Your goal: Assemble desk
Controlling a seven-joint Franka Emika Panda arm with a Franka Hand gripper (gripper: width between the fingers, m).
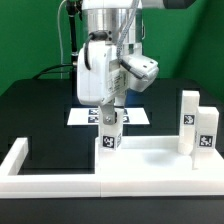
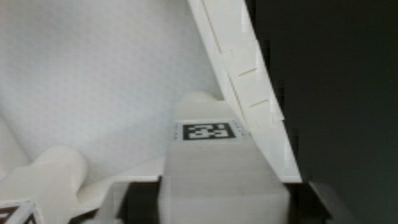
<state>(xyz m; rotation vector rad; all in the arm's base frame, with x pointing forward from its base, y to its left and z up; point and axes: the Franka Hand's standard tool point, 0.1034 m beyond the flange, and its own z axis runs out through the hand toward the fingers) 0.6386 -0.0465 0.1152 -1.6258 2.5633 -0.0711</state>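
Note:
My gripper (image 1: 110, 122) is shut on a short white block leg (image 1: 110, 140) with a black-and-white tag and holds it upright over the far left corner of the white desk top (image 1: 155, 162). In the wrist view the leg (image 2: 214, 150) runs between my dark fingers (image 2: 143, 202) and points down at the top's flat surface (image 2: 107, 70), close to its raised rim (image 2: 240, 60). Whether the leg touches the top is not clear. Two more tagged legs (image 1: 187, 118) (image 1: 205, 130) stand upright at the top's end on the exterior view's right.
The marker board (image 1: 135, 116) lies on the black table behind the gripper. Long white border bars (image 1: 35, 168) run along the front and the exterior view's left. Another rounded white piece (image 2: 50, 178) shows beside the held leg in the wrist view.

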